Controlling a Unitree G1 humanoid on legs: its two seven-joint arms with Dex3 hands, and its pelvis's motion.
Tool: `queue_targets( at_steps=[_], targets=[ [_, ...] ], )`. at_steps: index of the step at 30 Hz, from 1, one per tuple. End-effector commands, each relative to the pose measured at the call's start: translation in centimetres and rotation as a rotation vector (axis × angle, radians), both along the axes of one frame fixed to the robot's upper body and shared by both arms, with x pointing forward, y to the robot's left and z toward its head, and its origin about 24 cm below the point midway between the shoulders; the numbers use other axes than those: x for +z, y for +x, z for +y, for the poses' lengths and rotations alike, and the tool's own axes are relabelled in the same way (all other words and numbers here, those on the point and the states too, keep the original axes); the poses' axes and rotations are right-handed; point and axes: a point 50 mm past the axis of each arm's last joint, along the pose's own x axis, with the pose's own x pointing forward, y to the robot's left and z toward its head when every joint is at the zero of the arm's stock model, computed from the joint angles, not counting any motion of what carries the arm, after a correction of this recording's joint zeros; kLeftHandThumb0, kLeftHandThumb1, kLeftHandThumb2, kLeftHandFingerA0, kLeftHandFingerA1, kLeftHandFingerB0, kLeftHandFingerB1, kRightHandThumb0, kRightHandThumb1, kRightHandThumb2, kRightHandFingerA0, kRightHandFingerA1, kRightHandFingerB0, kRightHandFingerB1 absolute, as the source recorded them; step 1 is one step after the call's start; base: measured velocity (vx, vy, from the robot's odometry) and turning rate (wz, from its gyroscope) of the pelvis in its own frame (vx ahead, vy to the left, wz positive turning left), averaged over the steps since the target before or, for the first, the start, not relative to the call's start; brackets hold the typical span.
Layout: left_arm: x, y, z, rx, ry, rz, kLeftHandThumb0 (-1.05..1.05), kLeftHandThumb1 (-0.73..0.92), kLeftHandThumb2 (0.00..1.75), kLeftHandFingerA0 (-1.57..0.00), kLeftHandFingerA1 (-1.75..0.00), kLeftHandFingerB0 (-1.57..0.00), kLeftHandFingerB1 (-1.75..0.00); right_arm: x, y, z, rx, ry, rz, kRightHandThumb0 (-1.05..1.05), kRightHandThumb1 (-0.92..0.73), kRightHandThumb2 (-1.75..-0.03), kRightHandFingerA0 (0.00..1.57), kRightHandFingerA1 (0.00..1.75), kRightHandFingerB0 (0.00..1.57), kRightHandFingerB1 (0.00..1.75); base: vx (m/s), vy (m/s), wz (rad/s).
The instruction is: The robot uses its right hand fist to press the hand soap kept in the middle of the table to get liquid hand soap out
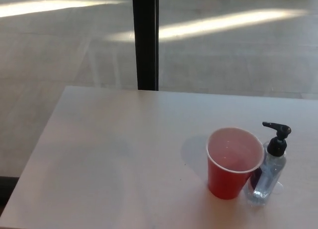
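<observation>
Neither of my hands shows in the head view, so I cannot tell how their fingers are set. The soap bottle (268, 175) stands upright near the table's (109, 154) right edge, toward its near side, touching or just beside the red cup (232, 163) on the cup's right. I judge the press should come straight down on the black pump head (277, 129), my right fist closed and centred, or the slim bottle may tip against the cup. The bottle carries a dark label, unreadable from here.

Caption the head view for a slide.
Red cup beside a clear soap bottle on a white table; no hands visible.
</observation>
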Motion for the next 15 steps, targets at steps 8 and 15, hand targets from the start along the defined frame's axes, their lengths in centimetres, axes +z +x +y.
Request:
queue_targets(
  at_steps=[8,15],
  targets=[
    [1.3,1.2,1.4,0.003,0.054,-0.061,-0.61,0.75,0.62,-0.78,-0.68,-0.62,-0.56,-11.3,-9.8,3.7,-0.368,0.245,0.294,-0.48,-0.71,-0.64,0.65,1.44,0.24,0.57,0.00,0.000,0.00],
    [1.1,1.2,1.4,0.015,0.046,-0.048,-0.59,0.75,0.62,-0.80,-0.67,-0.64,-0.57,-12.4,-9.3,4.4,-0.309,0.254,0.447,-0.50,-0.69,-0.64,0.79,1.40,0.52,0.71,0.00,0.000,0.00]
  ],
)
